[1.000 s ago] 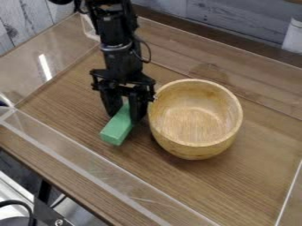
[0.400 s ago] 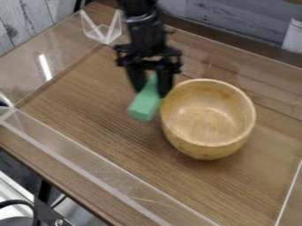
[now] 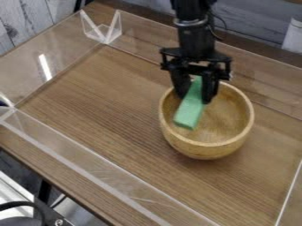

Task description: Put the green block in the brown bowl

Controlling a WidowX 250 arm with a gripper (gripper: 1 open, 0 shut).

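The green block [image 3: 189, 110] hangs tilted over the inside of the brown bowl [image 3: 231, 134], its lower end down within the rim. My gripper [image 3: 197, 86] points nearly straight down above the bowl's back left part and is shut on the block's upper end, one black finger on each side. I cannot tell whether the block's lower end touches the bowl's floor.
The wooden tabletop [image 3: 94, 106] is fenced by low clear acrylic walls [image 3: 83, 154] on the near and left sides. A clear folded bracket [image 3: 102, 26] stands at the back left corner. The arm rises out of view at the top.
My gripper has carried the block up off the table and to the right, from beside the bowl's left wall to over the bowl's inside. The bowl has shifted a little to the right.
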